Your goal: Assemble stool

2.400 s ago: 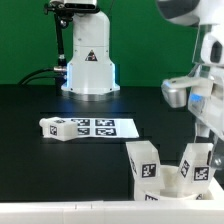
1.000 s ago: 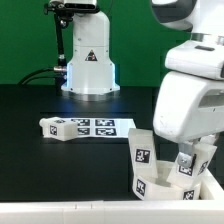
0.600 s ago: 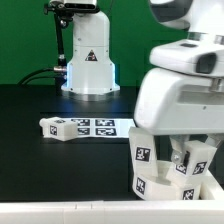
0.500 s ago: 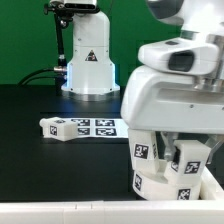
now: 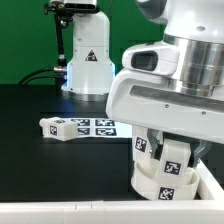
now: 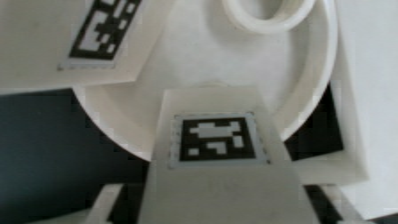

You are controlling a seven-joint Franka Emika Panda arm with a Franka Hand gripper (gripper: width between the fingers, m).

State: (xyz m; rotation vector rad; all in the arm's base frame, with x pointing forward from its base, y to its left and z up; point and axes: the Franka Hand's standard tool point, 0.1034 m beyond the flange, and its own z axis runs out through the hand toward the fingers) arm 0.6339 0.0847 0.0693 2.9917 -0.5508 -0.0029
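The stool seat [image 6: 121, 105], legs stood in it, is found by the tabletop's [image 5: 30, 105] near corner on the exterior view's right. One tagged leg [image 6: 217, 135] is flanked by the fingers [image 6: 121, 205] (clenched on it). A loose leg [image 5: 55, 127] is seen beside the marker board [image 5: 98, 127].

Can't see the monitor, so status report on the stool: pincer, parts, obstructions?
Pincer straddling a tagged leg at the seat; grip closed. One loose leg at the marker board edge. Nothing seen blocking.
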